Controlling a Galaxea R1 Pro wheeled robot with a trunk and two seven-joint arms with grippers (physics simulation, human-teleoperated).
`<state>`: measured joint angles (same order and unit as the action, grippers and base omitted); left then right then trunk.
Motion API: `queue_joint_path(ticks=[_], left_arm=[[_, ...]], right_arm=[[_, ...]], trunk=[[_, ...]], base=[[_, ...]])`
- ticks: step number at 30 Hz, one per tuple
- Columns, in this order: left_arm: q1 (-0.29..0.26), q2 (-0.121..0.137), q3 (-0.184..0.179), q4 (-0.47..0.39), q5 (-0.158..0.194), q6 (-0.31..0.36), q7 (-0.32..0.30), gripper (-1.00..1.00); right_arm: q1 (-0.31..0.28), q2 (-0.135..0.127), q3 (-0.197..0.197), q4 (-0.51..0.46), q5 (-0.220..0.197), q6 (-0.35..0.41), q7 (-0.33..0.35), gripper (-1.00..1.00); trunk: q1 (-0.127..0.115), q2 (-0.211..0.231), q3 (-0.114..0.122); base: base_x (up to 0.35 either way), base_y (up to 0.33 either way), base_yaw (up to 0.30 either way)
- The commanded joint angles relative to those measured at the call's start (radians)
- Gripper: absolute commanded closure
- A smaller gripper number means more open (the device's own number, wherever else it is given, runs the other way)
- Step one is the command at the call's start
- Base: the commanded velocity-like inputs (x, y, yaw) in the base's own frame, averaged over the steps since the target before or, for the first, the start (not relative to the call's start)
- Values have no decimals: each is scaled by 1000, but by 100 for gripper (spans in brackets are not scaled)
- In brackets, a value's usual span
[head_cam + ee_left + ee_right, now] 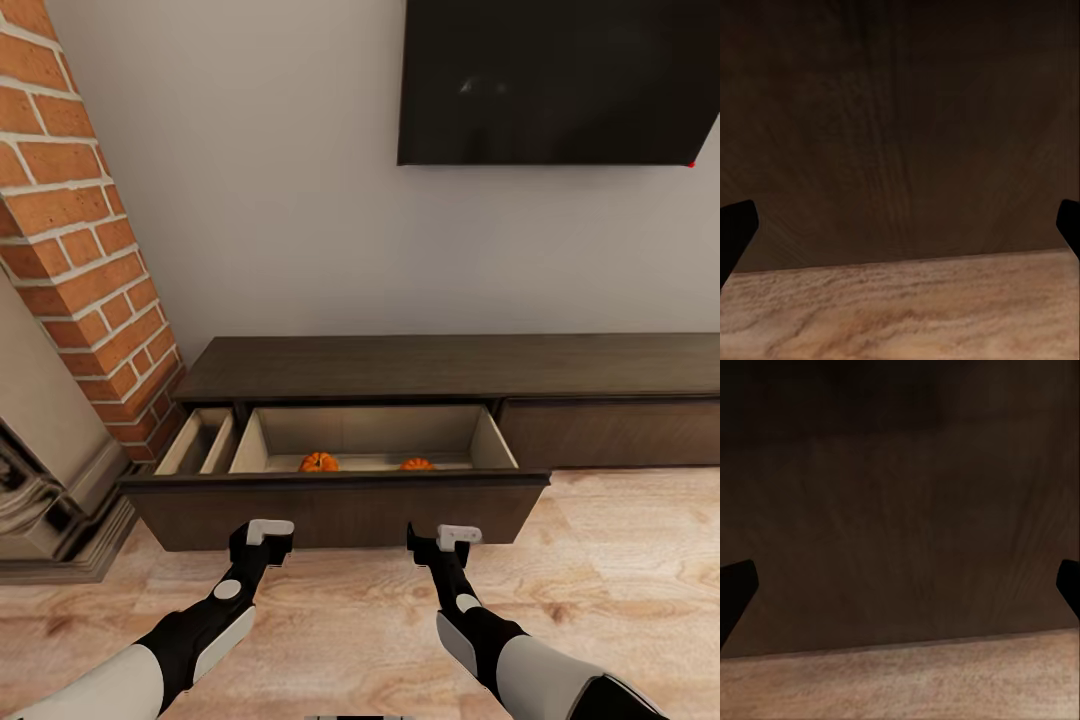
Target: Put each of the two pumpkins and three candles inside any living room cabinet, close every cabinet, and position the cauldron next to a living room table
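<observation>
A long, low dark-brown cabinet (450, 365) stands against the far wall, its left drawer (340, 505) pulled wide open. Two small orange pumpkins (319, 462) (417, 464) sit inside, well apart. Near the drawer front, the left gripper (262, 535) and right gripper (445, 540) hover, fingers spread wide and empty.

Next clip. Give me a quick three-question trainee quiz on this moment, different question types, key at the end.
1. True or false: both pumpkins, left and right, lie inside the open drawer.
2. What does the left gripper face? A) brick column B) drawer front C) TV
3. Fill in: the jaws of the right gripper are ____.

Key: 1 true. 2 B, the dark wood front fills its wrist view above the floor. 3 open, fingertips at opposite edges of the wrist view with nothing between them.
</observation>
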<state>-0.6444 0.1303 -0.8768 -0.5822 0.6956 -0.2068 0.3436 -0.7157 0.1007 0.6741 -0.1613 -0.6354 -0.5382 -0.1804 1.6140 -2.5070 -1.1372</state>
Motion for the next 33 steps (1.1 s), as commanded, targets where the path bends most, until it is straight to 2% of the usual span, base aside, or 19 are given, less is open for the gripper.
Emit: queue_joint_path(ticks=[1,8,19,33], left_arm=[[-1,1,-8,-1,9,-5,7,-100],[-1,0,-7,-1,11,-5,6,-100],[-1,0,-7,4,12,-5,6,-100],[-1,0,-7,13,10,-5,6,-100]], right_arm=[[-1,0,8,0,-2,-2,-8,-100],[-1,0,9,0,-3,-2,-10,-100],[-1,0,9,0,-3,-2,-10,-100],[-1,0,9,0,-3,-2,-10,-100]], trunk=[[0,0,-1],[0,0,-1],[0,0,-1],[0,0,-1]], base=[[134,0,0],[58,-5,0],[219,-70,0],[109,-24,0]])
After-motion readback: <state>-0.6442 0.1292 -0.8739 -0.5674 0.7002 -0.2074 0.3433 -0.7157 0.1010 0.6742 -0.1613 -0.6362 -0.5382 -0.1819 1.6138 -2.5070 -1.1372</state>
